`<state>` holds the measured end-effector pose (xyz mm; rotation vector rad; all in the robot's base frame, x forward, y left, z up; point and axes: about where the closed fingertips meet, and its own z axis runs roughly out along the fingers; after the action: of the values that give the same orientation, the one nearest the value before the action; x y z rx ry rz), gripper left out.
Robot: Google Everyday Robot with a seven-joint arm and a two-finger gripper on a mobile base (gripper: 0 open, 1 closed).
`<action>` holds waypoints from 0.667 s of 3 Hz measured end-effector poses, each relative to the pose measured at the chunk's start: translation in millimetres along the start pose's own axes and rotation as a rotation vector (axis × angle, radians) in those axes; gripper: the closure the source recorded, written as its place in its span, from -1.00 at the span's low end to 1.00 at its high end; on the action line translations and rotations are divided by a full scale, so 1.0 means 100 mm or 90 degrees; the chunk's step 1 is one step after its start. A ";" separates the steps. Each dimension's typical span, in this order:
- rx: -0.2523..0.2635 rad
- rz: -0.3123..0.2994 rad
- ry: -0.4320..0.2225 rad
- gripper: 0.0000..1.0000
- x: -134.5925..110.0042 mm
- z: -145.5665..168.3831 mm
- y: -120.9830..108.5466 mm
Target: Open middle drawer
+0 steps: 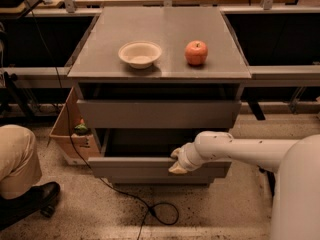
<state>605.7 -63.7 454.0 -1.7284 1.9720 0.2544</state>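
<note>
One gripper rested at the middle drawer, front just below it, tray partly out; clamped or apart, couldn't tell. Stiff handleless metal, likely weighty: take the top rim.

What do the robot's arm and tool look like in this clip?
The arm is a smooth white rounded tube with small dark dots along it, swelling at a bulbous joint and growing from a large white body. No loose cables show on it. The tool, at the front edge of the middle drawer, is cream-tan and tapers bluntly.
</note>
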 end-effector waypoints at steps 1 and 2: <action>0.000 0.000 0.000 0.22 -0.02 -0.03 -0.01; -0.027 -0.008 0.003 -0.19 -0.09 -0.25 0.35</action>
<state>566.0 -60.6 473.3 -1.7692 1.9722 0.2900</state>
